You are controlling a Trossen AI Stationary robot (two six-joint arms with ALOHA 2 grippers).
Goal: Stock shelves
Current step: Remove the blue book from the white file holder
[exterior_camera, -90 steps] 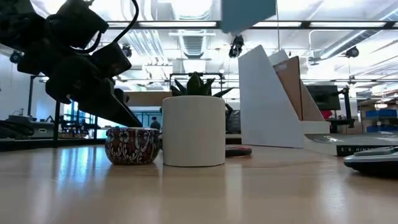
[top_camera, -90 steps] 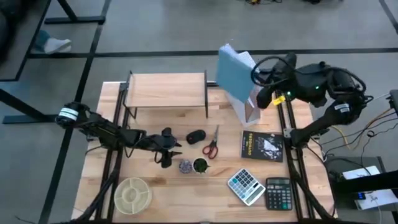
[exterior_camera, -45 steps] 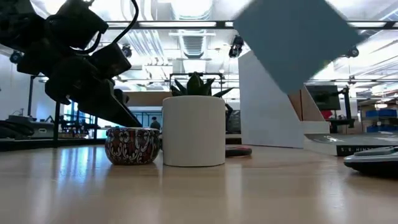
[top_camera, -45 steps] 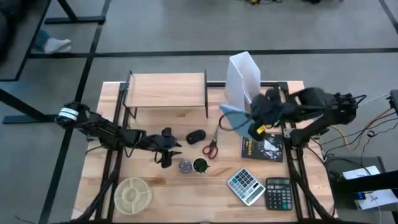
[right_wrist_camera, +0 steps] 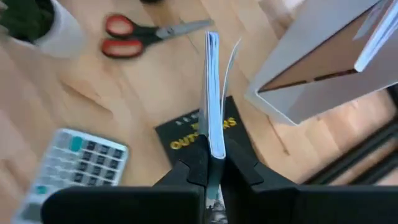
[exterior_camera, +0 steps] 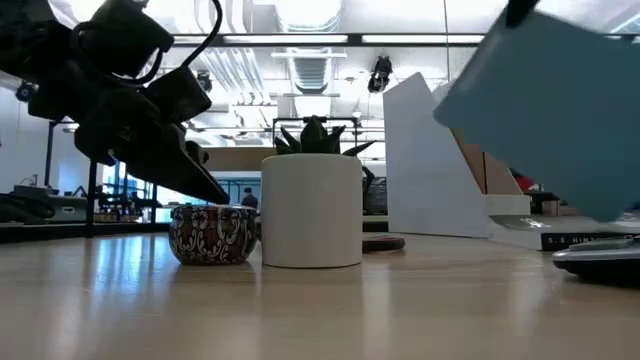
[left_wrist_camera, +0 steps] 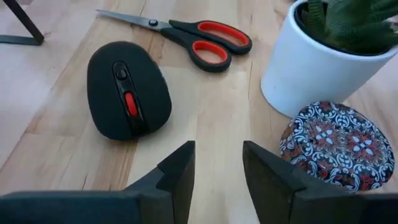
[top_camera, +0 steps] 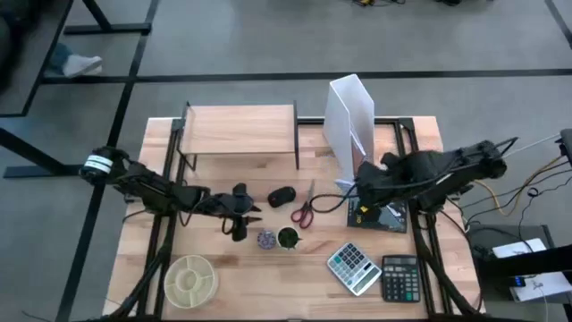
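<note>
The shelves [top_camera: 239, 130], a low light-wood riser on thin black legs, stand at the table's far left with a bare top. My right gripper [right_wrist_camera: 212, 163] is shut on a thin blue book [exterior_camera: 560, 110], which hangs over a black book [top_camera: 380, 213] just in front of the white file holder [top_camera: 350, 116]. My left gripper [left_wrist_camera: 217, 174] stands open and holds nothing. It hovers low over the table near a black mouse [left_wrist_camera: 127, 90], a patterned tin [left_wrist_camera: 339, 146] and a white plant pot [left_wrist_camera: 323, 62]. My right gripper pinches the blue book between its two fingers at one edge [right_wrist_camera: 211, 140], with the book's pages seen edge-on running away from the fingers. The arm comes in from the table's right. The book is lifted clear and shows tilted in the low view.
Red-handled scissors [top_camera: 304, 207] lie between the mouse and the black book. Two calculators [top_camera: 353, 266] [top_camera: 399, 277] sit at the near right, and a round divided dish [top_camera: 189, 279] at the near left. Black rails run along both table sides.
My right gripper has carried the blue book from above the file holder down and toward the table's near edge, to a spot over the black book. The book has turned from face-up to edge-on as seen from above. It now shows larger in the low view.
</note>
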